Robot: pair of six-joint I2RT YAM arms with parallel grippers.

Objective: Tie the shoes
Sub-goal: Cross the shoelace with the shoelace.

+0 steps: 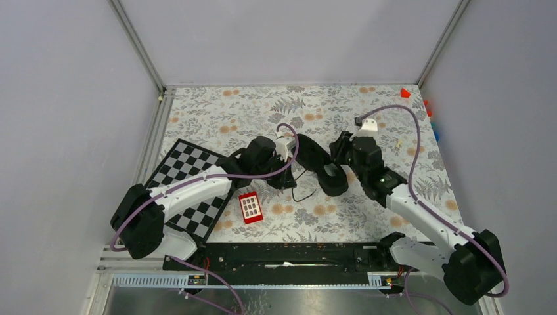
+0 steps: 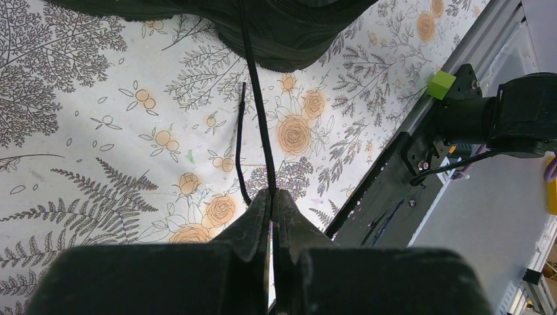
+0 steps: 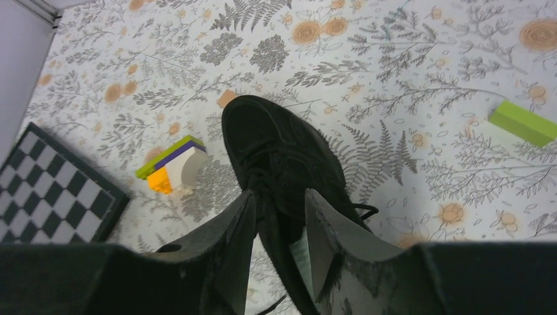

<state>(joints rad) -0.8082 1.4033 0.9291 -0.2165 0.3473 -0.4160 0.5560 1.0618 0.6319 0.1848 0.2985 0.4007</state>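
One thin lace [image 2: 257, 98] is all my left gripper [image 2: 271, 197] holds, pinched at the very tips. A hard pull could slip it free or drag the shoe [image 1: 320, 165] across the counter [image 1: 328, 111]. The shoe lies just ahead of that gripper, with the lace stretched between them. My right gripper [image 3: 279, 200], parted a little, hangs over the shoe's laced top, and I cannot tell whether it touches.

the left arm [image 1: 190, 191] and right arm [image 1: 420, 215] share white link shells between bulky black joint housings, each trailed by a looping purple cable [image 1: 418, 138]. a white block [image 1: 368, 126] caps each wrist. a small green light [image 1: 383, 178] dots the right forearm. the left fingers [image 2: 253, 226] and right fingers [image 3: 226, 243] are matte black, tapered, scuffed.
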